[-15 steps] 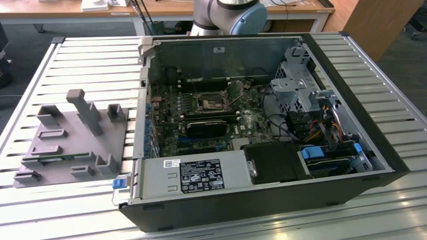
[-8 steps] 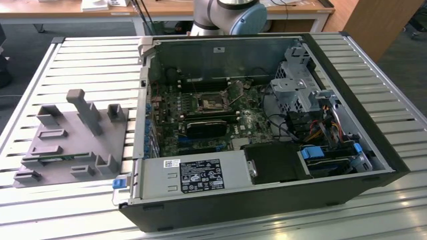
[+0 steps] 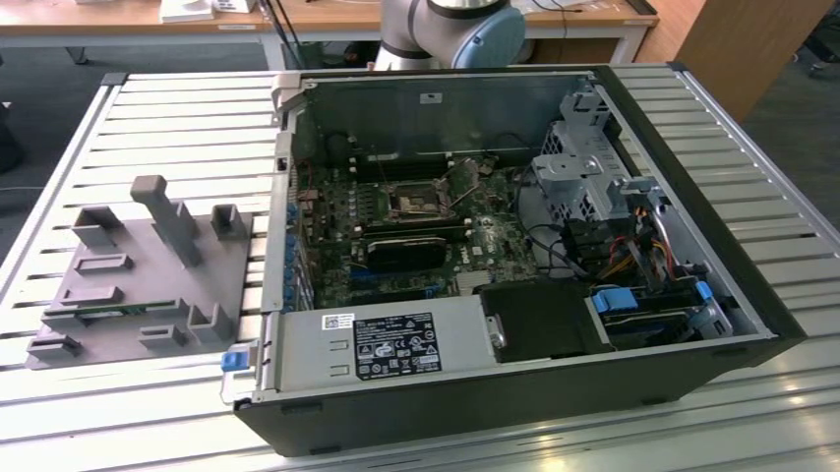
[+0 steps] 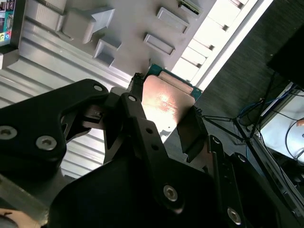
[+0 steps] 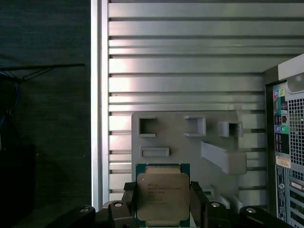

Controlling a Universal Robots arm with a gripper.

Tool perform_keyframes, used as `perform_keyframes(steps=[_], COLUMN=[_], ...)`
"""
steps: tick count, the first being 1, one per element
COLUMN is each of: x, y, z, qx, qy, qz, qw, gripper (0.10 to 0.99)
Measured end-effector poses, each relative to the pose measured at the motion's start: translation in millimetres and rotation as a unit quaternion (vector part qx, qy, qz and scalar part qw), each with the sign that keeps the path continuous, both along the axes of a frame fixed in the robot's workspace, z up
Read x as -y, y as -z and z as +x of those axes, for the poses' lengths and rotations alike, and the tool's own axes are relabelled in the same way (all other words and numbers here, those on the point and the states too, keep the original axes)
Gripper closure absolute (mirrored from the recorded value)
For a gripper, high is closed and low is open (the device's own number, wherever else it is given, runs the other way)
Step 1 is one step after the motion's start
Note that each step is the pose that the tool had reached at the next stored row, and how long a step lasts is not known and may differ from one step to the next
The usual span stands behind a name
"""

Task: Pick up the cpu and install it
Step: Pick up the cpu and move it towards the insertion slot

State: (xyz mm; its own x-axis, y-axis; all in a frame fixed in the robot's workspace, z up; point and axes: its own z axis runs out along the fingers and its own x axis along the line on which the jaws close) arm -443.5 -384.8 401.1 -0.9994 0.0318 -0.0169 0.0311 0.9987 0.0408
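In both wrist views the cpu (image 5: 162, 192) (image 4: 166, 99), a flat square chip with a silver top and green rim, sits between my black fingers (image 5: 197, 199) (image 4: 135, 102). My gripper (image 5: 162, 203) (image 4: 164, 114) is shut on its two opposite edges. The chip hangs above the grey holder block (image 5: 190, 142) (image 4: 109, 38) on the slatted table, well clear of the block's surface. In the exterior view the motherboard socket (image 3: 413, 202), a square metal frame, lies inside the open computer case (image 3: 525, 246).
The grey holder block (image 3: 145, 270) with upright posts stands on the slatted table (image 3: 79, 157) at the exterior view's left. A green memory stick (image 4: 190, 5) lies in one of its slots. Cables and a drive cage (image 3: 591, 167) crowd the case's right side.
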Motion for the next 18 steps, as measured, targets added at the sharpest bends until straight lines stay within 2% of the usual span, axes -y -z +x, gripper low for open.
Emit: perform_keyframes(steps=[11, 18], x=[-0.1, -0.1], y=[-14.9, -15.8], z=[0.7, 6.6], qx=[-0.0001, 0.0], qy=[0.0, 0.0], qz=[0.0, 0.0], qw=[1.0, 1.0], gripper=[0.545, 0.545])
